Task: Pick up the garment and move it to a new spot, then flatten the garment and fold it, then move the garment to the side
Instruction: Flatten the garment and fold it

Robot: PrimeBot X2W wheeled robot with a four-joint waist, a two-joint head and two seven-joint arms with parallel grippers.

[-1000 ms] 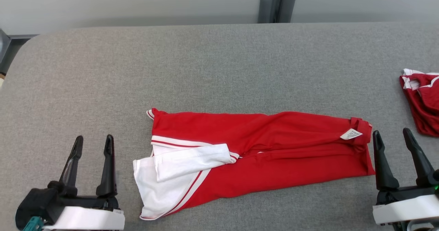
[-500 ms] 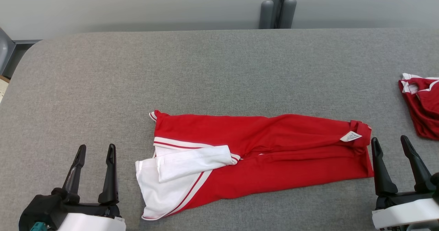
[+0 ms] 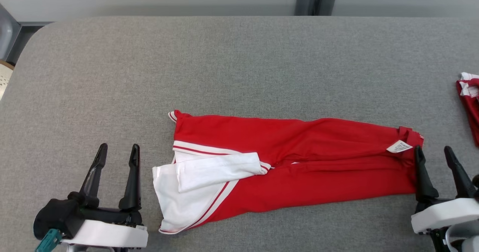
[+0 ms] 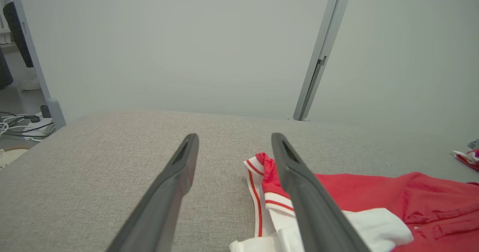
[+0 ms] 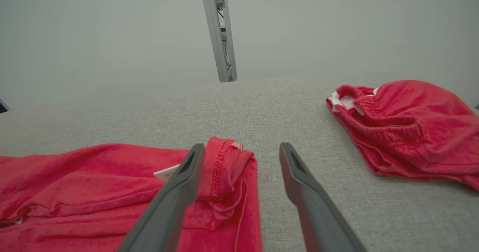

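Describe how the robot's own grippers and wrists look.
The left gripper and right gripper each have two long, tapering black fingers on a black base, mounted on a glossy white wrist shell. A teal piece sticks out beside the left wrist.

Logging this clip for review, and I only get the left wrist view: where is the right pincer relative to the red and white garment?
Observer: The head view shows the right pincer at the right end of the red and white fabric garment, beside its white label.
Operator: Is it gripping the cloth?
Observer: No. In the right wrist view its jaws stand wide open; the garment's hemmed corner and the bare grey fabric tabletop show in the gap, nothing clamped.
Operator: And the red scrap at my far right edge?
Observer: That is a second crumpled red garment, lying apart on the robot's right of that pincer.
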